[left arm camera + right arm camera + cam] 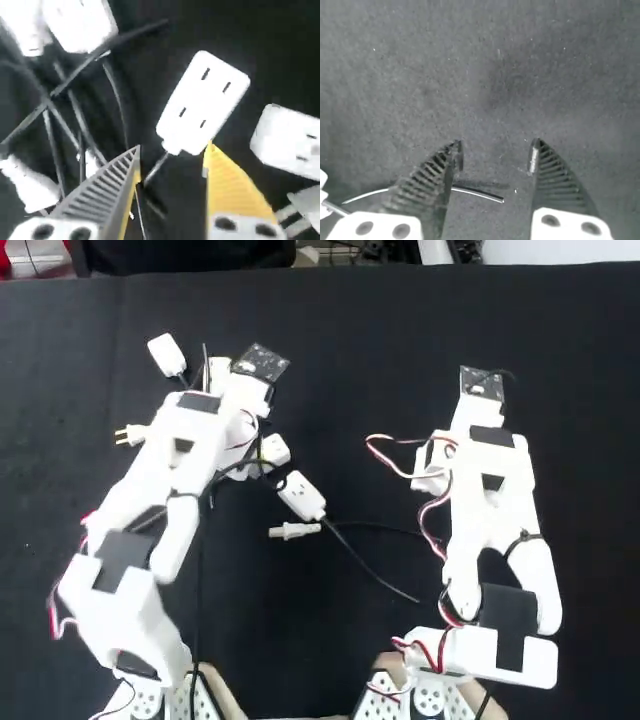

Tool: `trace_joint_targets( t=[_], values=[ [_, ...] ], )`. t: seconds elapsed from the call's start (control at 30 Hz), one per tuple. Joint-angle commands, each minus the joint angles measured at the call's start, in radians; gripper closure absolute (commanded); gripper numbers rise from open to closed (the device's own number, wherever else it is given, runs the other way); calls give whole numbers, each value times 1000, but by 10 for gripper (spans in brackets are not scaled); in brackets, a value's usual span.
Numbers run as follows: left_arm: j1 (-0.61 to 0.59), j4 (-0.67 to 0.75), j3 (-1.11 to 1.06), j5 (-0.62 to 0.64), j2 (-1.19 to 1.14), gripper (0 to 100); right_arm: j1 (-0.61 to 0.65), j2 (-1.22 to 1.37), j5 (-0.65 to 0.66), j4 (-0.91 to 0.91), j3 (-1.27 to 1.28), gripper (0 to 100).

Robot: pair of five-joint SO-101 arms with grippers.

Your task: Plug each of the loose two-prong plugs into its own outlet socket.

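Both claws gape open, left gripper (172, 146) over a white outlet socket (202, 102), right gripper (496, 145) over bare cloth (520, 60); the loose plug (293, 531) lying out in the middle looks light, slick, best pinched across its stiff body.

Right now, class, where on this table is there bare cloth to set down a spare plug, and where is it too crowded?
Bare cloth lies between the two arms, beyond the loose plug and black cord, and along the table outside the right arm. It is crowded around the left gripper: outlet sockets and tangled cords.
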State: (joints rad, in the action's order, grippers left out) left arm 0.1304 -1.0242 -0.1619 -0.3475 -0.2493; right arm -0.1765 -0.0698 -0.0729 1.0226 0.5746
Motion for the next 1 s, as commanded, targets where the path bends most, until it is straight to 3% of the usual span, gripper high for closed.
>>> trace_joint_targets(
  t=[0.0,0.37,0.47,0.57,0.8,0.97],
  values=[
    [5,-57,160,-11,-72,789,-9,-42,2,-17,-16,783],
    [4,-81,389,-20,-341,791,-17,-2,2,-8,-44,783],
    [21,-140,414,-86,-379,863,-18,-4,2,-11,-45,783],
    [38,-206,421,-92,-384,970,-40,10,3,-43,-53,783],
    [45,-365,414,-94,-384,970,-54,125,2,-51,-114,783],
    [48,-397,320,-110,-296,971,-54,147,2,-37,-134,783]
  ],
)
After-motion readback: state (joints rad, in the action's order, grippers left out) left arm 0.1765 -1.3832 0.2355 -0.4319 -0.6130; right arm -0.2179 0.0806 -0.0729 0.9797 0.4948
